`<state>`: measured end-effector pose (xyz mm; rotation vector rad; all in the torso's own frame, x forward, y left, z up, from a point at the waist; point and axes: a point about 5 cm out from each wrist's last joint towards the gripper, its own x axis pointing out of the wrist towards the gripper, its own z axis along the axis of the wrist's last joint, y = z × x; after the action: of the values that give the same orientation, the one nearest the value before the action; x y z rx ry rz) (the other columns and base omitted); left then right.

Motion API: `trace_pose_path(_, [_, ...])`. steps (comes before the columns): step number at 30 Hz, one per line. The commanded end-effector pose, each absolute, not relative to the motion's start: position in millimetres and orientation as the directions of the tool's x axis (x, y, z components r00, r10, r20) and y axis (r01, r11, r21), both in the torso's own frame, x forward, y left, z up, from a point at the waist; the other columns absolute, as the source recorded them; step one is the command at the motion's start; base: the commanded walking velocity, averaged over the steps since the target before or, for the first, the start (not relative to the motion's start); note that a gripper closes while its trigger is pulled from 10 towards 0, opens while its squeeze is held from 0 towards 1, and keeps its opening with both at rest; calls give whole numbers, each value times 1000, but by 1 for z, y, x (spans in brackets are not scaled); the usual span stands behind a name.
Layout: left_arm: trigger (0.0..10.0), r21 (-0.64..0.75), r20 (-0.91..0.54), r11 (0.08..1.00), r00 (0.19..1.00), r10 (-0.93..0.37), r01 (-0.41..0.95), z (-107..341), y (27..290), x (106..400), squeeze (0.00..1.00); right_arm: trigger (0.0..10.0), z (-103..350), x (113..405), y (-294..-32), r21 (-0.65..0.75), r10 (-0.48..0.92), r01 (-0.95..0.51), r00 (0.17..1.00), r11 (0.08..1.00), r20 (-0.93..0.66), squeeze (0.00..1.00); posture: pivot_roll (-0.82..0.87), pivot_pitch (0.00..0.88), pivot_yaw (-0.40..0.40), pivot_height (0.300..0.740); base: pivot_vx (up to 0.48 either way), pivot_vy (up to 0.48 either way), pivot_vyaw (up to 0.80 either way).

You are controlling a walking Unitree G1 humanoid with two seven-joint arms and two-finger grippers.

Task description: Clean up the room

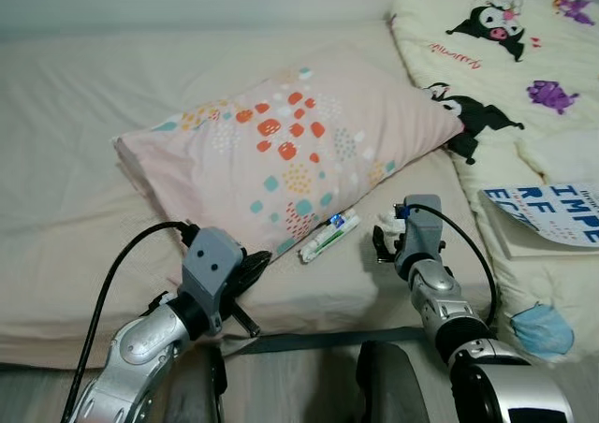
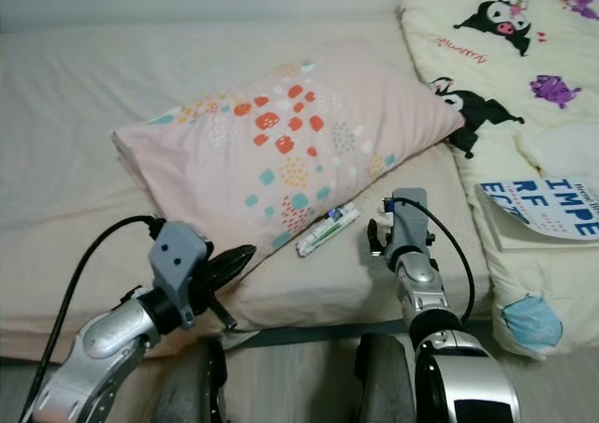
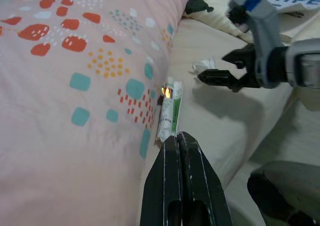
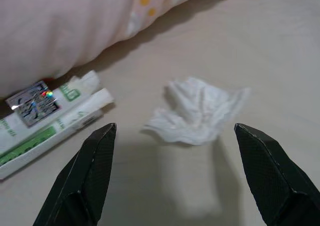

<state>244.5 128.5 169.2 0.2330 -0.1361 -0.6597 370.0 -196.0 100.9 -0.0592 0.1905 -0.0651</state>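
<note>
I am holding my right gripper (image 4: pixel 175 176) wide open and empty just above a crumpled white tissue (image 4: pixel 197 111), which is lying on the beige bed sheet (image 1: pixel 65 189) between my 2 fingers, just beside a green and white toothpaste tube (image 1: pixel 328 237) at the edge of the pink patterned pillow (image 1: pixel 281 152). To take it cleanly, I am judging that I should come straight down, centred, close low on the bulk of the tissue, and avoid pinching the sheet or nudging the tube. My left gripper (image 3: pixel 181 151) is pressed shut on nothing, pointing at the tube's near end by the pillow.
</note>
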Motion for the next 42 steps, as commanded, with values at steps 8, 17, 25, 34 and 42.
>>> trace_pose_path(8, [10000,258,9,742,767,-642,619,177,132,233,0,10000,98,369,-201,-90,-119,103,973,991,-199,0,311,386,7,544,0,0,0])
trace_pose_path(17, [10000,254,-6,733,759,-651,631,182,132,230,0,10000,102,368,-218,-97,-199,184,962,978,-189,0,329,392,26,544,0,0,0])
trace_pose_path(25, [10000,257,-22,731,760,-650,632,184,134,229,0,10000,105,367,-230,-99,-230,215,957,971,-174,0,335,392,38,544,0,0,0])
trace_pose_path(34, [10000,255,-32,738,768,-640,625,186,135,231,0,10000,108,366,-237,-103,-261,247,953,963,-156,0,338,391,45,544,0,0,0])
trace_pose_path(42, [10000,256,-39,741,772,-634,621,187,137,231,0,10000,116,370,-238,-90,-264,255,957,963,-123,0,344,392,49,544,0,0,0])
